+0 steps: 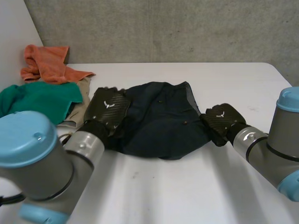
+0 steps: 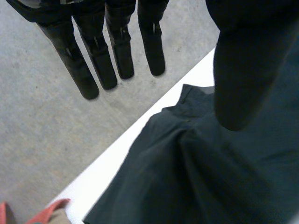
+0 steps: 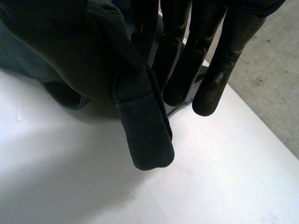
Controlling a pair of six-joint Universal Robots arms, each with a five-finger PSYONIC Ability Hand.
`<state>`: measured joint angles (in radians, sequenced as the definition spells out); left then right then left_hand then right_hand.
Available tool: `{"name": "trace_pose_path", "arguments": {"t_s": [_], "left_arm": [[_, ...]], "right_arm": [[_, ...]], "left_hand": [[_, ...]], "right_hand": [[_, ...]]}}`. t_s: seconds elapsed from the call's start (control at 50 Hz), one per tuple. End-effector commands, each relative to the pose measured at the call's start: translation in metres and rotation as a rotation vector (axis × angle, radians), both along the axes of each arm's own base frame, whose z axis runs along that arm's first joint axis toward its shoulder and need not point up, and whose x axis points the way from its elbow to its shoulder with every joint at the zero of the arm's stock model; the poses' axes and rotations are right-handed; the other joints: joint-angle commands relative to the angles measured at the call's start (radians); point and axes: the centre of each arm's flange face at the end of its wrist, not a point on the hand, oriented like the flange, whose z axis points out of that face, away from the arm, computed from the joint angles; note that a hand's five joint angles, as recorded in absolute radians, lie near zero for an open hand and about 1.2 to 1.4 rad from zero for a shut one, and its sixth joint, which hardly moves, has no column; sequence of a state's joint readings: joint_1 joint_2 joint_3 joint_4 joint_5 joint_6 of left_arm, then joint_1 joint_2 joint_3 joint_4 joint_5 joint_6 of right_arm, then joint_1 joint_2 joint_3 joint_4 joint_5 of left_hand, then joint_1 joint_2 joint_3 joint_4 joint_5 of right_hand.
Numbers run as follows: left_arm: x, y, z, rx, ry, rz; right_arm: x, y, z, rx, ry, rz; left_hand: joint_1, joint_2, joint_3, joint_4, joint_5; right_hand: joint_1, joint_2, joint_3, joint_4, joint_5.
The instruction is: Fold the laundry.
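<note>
Now the right hand (image 1: 222,122) is pinching the shirt (image 1: 163,121)
Its fingers (image 3: 205,70) are clamping the right edge against the thumb; left hand (image 1: 110,109) is hovering over the left edge, fingers apart; shirt is lying centred on the counter (image 1: 187,186).

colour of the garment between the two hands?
The garment is plain dark navy, best seen in the head view.
</note>
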<state>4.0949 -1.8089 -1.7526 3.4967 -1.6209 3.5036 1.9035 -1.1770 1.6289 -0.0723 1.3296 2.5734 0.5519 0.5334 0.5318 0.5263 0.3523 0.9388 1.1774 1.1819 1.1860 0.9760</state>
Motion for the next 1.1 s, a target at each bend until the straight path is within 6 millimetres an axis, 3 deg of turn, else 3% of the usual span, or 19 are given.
{"name": "trace_pose_path", "arguments": {"t_s": [0.02,0.14,0.2,0.3,0.36,0.5,0.7,0.9,1.1], "left_arm": [[0.016,0.036,-0.004,0.232,0.057,-0.005],[0.024,0.051,-0.018,0.465,0.095,0.033],[0.026,0.055,-0.03,0.559,0.114,0.046],[0.021,0.052,-0.049,0.623,0.109,0.046],[0.015,0.043,-0.057,0.61,0.122,0.043],[-0.002,0.016,-0.058,0.52,0.189,0.032],[-0.022,-0.015,-0.057,0.438,0.235,0.07],[-0.046,-0.024,-0.064,0.426,0.246,0.032],[-0.064,-0.03,-0.07,0.483,0.36,0.022]], "right_arm": [[0.013,-0.002,0.027,-0.042,-0.099,-0.007],[0.016,-0.002,0.057,-0.054,-0.191,-0.023],[0.016,0.002,0.066,-0.051,-0.198,-0.021],[0.029,0.018,0.076,-0.061,-0.209,0.03],[0.034,0.027,0.081,-0.066,-0.214,0.054],[0.036,0.044,0.096,-0.056,-0.234,0.076],[0.035,0.067,0.132,-0.115,-0.32,0.108],[0.042,0.071,0.145,-0.147,-0.343,0.134],[0.044,0.071,0.145,-0.143,-0.35,0.136]], "left_hand": [[0.328,0.346,0.348,0.353,0.353],[0.325,0.344,0.345,0.351,0.35],[0.094,0.112,0.114,0.119,0.119],[-0.042,-0.023,-0.021,-0.016,-0.016],[-0.185,-0.167,-0.165,-0.16,-0.16],[-0.247,-0.229,-0.227,-0.222,-0.222],[-0.294,-0.276,-0.274,-0.269,-0.269],[-0.3,-0.282,-0.28,-0.275,-0.275],[-0.283,-0.264,-0.263,-0.257,-0.258]], "right_hand": [[0.457,0.219,0.214,0.21,0.246],[0.457,0.219,0.214,0.21,0.246],[0.457,0.219,0.214,0.21,0.246],[0.457,0.219,0.214,0.21,0.246],[0.457,0.219,0.214,0.21,0.246],[0.457,0.219,0.214,0.21,0.246],[0.457,0.219,0.214,0.21,0.246],[0.457,0.219,0.214,0.21,0.246],[0.457,0.219,0.214,0.21,0.246]]}}
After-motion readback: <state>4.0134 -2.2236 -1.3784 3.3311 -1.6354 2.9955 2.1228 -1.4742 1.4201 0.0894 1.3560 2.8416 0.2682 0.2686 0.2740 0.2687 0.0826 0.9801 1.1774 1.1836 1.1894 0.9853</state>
